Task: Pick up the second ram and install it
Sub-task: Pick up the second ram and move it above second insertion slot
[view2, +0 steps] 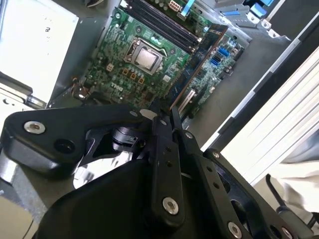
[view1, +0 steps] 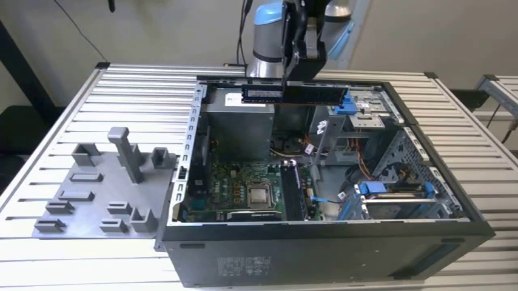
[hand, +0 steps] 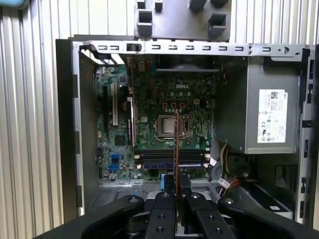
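Observation:
In the exterior view my gripper (view1: 301,83) is shut on the second ram (view1: 295,94), a long dark stick with a pale label. It hangs level above the back of the open computer case (view1: 324,254). In the first wrist view the ram (hand: 176,144) shows edge-on as a thin line rising from my gripper (hand: 176,191), over the processor and the black memory slots (hand: 172,158). In the second wrist view the stick (view2: 197,64) runs out from the closed fingers (view2: 164,134) above the green motherboard (view2: 124,74). The slots (view1: 292,191) lie well below the ram.
A grey power-supply box (view1: 239,124) fills the case's back corner. Blue drive brackets and cables (view1: 389,191) crowd the exterior view's right side. A grey holder plate with upright blocks (view1: 97,194) lies on the slatted table (view1: 73,109) at the left.

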Motion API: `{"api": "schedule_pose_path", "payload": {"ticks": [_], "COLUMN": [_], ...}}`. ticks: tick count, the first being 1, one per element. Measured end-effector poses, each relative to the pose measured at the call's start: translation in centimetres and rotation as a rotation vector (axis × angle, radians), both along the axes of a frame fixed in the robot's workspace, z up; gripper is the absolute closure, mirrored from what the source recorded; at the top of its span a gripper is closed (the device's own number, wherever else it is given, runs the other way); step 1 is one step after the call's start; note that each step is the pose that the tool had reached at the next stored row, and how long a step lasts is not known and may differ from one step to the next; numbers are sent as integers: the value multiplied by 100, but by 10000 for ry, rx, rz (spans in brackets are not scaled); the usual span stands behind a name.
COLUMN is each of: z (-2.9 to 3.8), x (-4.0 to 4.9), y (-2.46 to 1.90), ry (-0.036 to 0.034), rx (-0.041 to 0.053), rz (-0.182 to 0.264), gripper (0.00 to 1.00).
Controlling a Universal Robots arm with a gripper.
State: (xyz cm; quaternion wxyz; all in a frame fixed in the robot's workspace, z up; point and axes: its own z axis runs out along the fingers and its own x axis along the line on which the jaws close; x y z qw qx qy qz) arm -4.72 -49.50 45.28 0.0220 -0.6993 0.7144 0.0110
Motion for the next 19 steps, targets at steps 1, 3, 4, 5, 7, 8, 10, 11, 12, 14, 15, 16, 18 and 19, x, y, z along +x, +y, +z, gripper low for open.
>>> {"api": "schedule_pose_path", "payload": {"ticks": [1,3,4,5,7,8,10,11,12,14,15,16,18,19], "z": [0,0,0,0,0,0,0,1,1,0,0,0,1,0], "x": [16,48,64,80,112,128,157,169,185,226,251,274,312,328], "y": [0,0,0,0,0,0,0,0,0,0,0,0,0,0], "ry": [0,0,0,0,0,0,0,0,0,0,0,0,0,0], "rx": [-1,-1,-1,-1,-1,-1,-1,-1,-1,-1,-1,-1,-1,0], "rz": [0,-1,0,-1,1,0,0,0,0,-1,-1,0,0,0], "gripper": [85,85,85,85,85,85,85,85,85,85,85,85,85,85]}}
